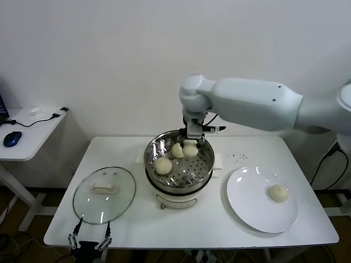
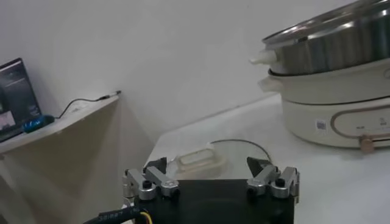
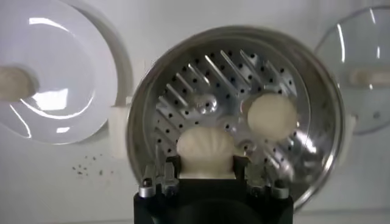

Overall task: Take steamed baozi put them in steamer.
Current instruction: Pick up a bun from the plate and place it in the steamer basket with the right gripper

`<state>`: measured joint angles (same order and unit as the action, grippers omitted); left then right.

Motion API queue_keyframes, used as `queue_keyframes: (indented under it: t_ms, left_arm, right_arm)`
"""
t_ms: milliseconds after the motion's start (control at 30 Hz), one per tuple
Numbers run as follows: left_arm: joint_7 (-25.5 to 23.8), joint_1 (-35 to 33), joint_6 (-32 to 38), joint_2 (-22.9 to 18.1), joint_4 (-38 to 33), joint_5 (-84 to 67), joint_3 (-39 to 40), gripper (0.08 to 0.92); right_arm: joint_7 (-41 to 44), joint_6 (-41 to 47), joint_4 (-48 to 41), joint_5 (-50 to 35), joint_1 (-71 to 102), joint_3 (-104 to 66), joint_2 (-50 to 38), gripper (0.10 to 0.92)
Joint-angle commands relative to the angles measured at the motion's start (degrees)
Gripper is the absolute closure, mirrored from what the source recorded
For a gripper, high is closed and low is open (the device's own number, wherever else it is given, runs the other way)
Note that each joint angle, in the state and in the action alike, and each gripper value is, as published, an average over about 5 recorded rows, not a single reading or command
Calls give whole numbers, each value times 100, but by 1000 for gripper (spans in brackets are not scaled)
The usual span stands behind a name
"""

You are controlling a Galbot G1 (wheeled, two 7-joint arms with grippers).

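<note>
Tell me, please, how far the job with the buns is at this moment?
Done: two baozi already lie on the perforated tray of the steamer. In hand: the right gripper is shut on a third bun, held over the tray. Left: one bun waits on the white plate. The left gripper is open, idle near the glass lid.

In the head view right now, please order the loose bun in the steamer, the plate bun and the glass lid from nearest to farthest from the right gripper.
From the right gripper, over the steamer:
1. Loose bun, in the steamer, toward the robot's left.
2. Glass lid, flat on the table, left side.
3. Plate bun, on the white plate, right side.
</note>
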<state>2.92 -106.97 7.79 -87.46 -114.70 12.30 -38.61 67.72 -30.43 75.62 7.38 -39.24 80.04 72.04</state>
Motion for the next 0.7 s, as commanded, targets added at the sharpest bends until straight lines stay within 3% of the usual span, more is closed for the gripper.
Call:
queue_keyframes:
  t_ms: [33, 533, 700]
  left_arm:
    - [-10, -5, -6, 29, 28, -6, -13, 177]
    - [-24, 6, -38, 87, 87, 5, 1, 177]
    - [-21, 16, -34, 86, 97, 17, 7, 177]
  right_arm:
    - [-16, -282, 107, 289, 584, 109, 519, 448]
    - [-161, -299, 85, 272, 808, 204, 491, 443]
    - [-173, -307, 42, 200, 782, 195, 458, 382]
